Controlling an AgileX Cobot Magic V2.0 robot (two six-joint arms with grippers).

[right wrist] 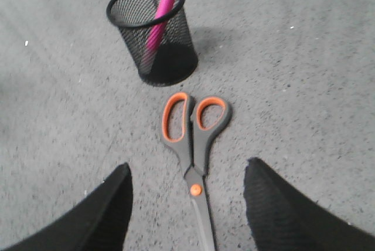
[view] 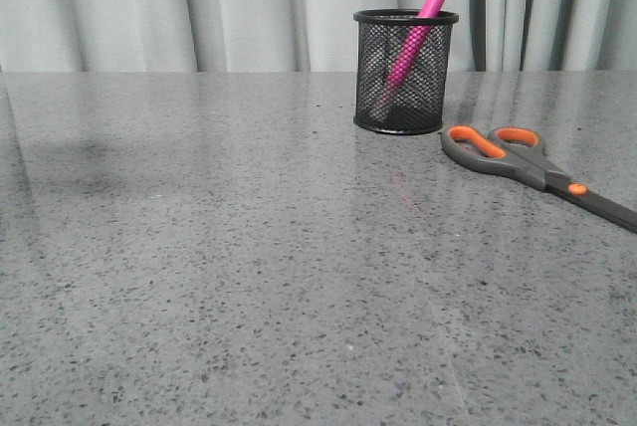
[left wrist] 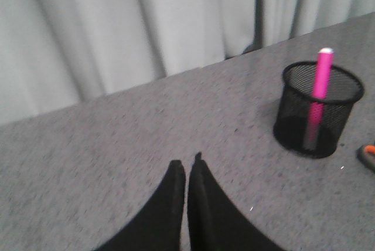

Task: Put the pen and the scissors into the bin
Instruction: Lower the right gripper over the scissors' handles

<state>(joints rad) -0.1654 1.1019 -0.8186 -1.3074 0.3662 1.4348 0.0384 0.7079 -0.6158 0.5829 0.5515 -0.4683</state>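
The short, thick, bright pink pen [view: 412, 40] with its whitish cap stands tilted inside the small black wire-mesh cylindrical bin [view: 404, 72], its capped end rising above the solid rim and leaning against it. The bin sits upright on the speckled grey stone-look surface [view: 249, 277], toward the far right side, in front of pale grey curtains [view: 199, 8].

The large scissors [view: 532, 168], dark grey with orange-lined handles and an orange pivot dot, lie flat and closed on the surface just beside the bin, on its right and nearer the robot. Their handles point toward the bin without touching it.

The right gripper [right wrist: 187, 204] hangs above the scissors with its jaws spread wide apart; the blades and pivot lie between the two black fingers [right wrist: 111, 204], untouched.

The left gripper [left wrist: 186, 195] has its jaws pressed together, holding nothing, over bare surface well apart from the bin, which shows off to one side in the left wrist view.
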